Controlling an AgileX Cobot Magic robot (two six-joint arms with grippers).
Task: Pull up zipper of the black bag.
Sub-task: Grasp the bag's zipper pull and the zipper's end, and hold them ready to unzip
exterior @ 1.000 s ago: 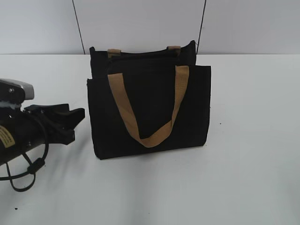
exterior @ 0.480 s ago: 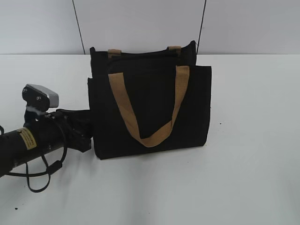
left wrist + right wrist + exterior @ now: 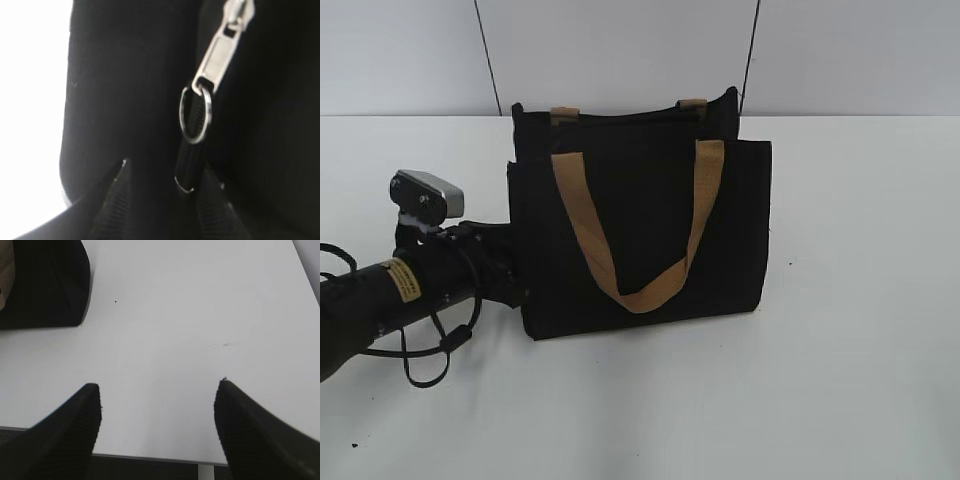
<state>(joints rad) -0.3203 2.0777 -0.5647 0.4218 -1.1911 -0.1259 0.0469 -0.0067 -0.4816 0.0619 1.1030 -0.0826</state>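
The black bag [image 3: 640,230] stands upright mid-table with tan strap handles [image 3: 582,225]. My left gripper [image 3: 508,262] is pressed up to the bag's left side. In the left wrist view the zipper's silver pull [image 3: 220,50] hangs against the black fabric [image 3: 125,85], with a thin key-ring loop [image 3: 195,115] and a black tab [image 3: 189,165] below it. My left gripper [image 3: 170,177] is open, and the tab lies between the fingers, nearer the right one. My right gripper [image 3: 159,390] is open and empty over the white table, out of the exterior view.
The white table [image 3: 860,330] surrounds the bag. In the right wrist view the bag's corner [image 3: 50,285] is at the upper left, and the table's front edge [image 3: 160,458] runs just under the fingers. A grey wall [image 3: 620,50] stands behind.
My left arm has moved right and slightly down, from clear of the bag to against its left side. The bag has not visibly moved.
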